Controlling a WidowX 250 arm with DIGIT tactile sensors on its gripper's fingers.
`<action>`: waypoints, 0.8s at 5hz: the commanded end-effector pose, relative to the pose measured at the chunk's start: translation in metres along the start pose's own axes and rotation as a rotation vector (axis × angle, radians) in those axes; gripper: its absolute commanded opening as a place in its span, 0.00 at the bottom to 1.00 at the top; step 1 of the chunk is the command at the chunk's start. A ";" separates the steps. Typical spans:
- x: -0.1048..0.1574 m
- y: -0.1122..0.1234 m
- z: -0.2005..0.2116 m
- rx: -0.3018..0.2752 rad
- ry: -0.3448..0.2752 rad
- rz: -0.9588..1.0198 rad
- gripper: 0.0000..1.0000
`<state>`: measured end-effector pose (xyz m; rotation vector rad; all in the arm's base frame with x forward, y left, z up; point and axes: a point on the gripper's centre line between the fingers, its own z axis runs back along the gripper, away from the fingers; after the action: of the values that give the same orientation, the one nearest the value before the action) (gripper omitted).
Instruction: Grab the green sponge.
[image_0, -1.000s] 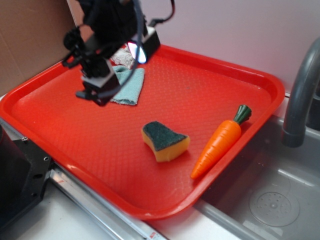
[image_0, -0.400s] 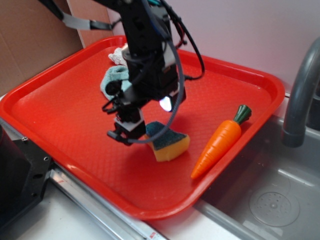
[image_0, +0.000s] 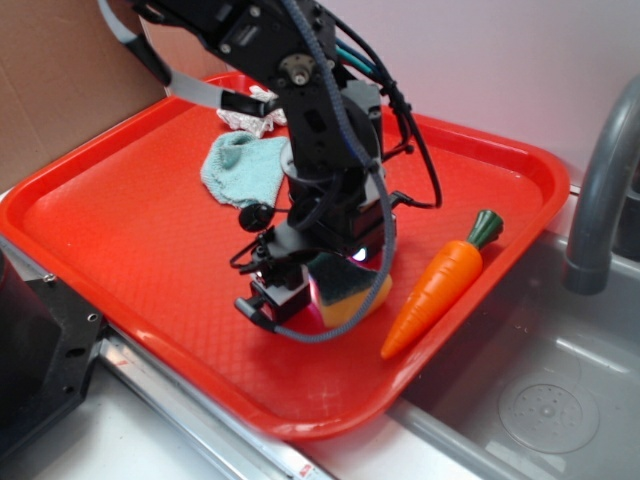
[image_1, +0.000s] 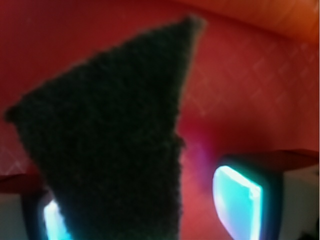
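Two lit pads are showing at the bottom of the wrist view, one at the lower left and one at the lower right (image_1: 239, 202), and the dark scouring top of the green sponge (image_1: 107, 145) is filling the space from the left pad across toward the middle. That is telling me the claw (image_0: 300, 292) is standing wide, straddling the sponge without yet pinching it, and that the sponge is lying off centre, closer to the left pad than the right. In my judgement the step in hand is the final settling and closing, and it is calling for a small sideways correction so both pads are meeting the foam sides together; otherwise one pad may be pushing the sponge across the slick tray (image_0: 120, 230) before the other arrives.

From the exterior view, the sponge (image_0: 350, 298) is sitting on the near middle of the red tray, its yellow foam peeking out just right of the claw. A toy carrot (image_0: 440, 285) is lying just beside it on the right, apart from it, so the closing should be staying clear of that. Farther back, a pale teal cloth (image_0: 243, 167) and a whitish rag (image_0: 255, 121) are resting well apart from the work.
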<state>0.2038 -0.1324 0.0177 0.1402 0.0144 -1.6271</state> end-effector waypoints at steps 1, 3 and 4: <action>0.005 -0.006 -0.003 0.013 -0.037 0.057 0.00; -0.009 0.002 0.001 -0.013 -0.069 0.255 0.00; -0.038 0.019 0.020 -0.053 -0.057 0.503 0.00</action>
<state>0.2219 -0.0870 0.0291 0.0411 0.0562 -1.1218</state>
